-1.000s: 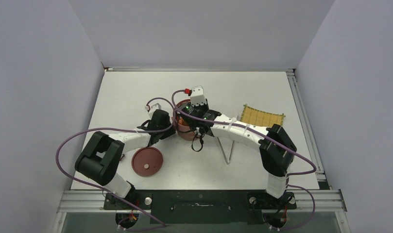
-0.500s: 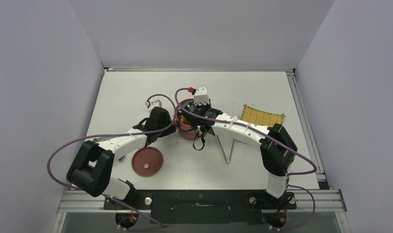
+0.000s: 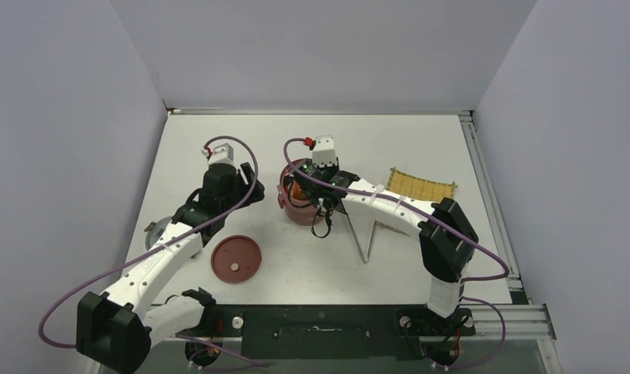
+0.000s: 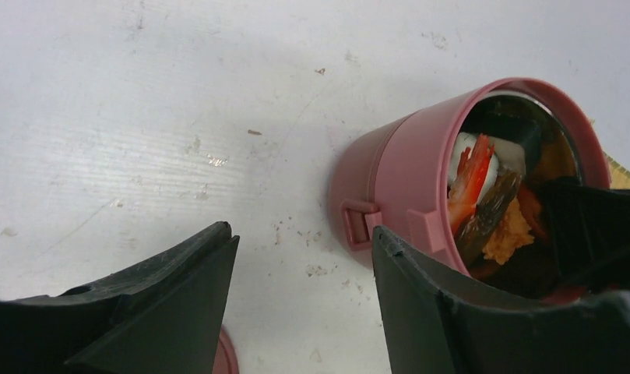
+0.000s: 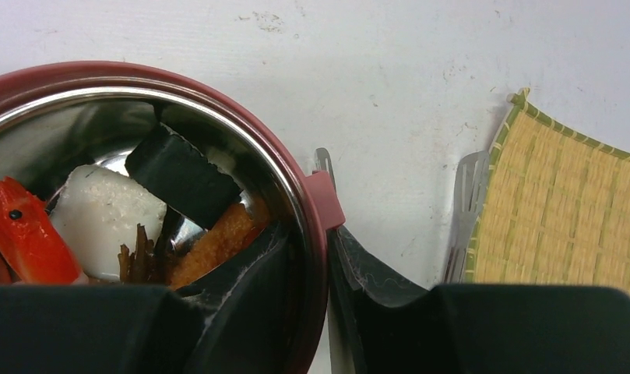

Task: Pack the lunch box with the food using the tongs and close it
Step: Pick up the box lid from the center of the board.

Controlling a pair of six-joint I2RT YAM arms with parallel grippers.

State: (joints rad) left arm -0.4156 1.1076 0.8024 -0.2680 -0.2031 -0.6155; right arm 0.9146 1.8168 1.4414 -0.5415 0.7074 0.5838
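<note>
Left gripper point(image 4: 302, 234) lets go and pulls back, jaws spread wide and empty.
It has swung left and farther off from the lunch box point(image 4: 389, 175), which stays mid-table with the food point(image 5: 105, 210) inside. The right gripper point(image 5: 311, 241) still pinches the box's right rim. The tongs point(image 5: 465, 204) lie to the right.

Round dark-red lunch box point(image 3: 293, 209) upright at centre of the top view, open, steel inside showing. Holds food point(image 5: 101, 214): white block, red shrimp, dark strip, orange fried piece. Lid point(image 3: 236, 259) flat at lower left. Silver tongs point(image 3: 365, 257) lying just right, V-joint toward the bottom.
</note>
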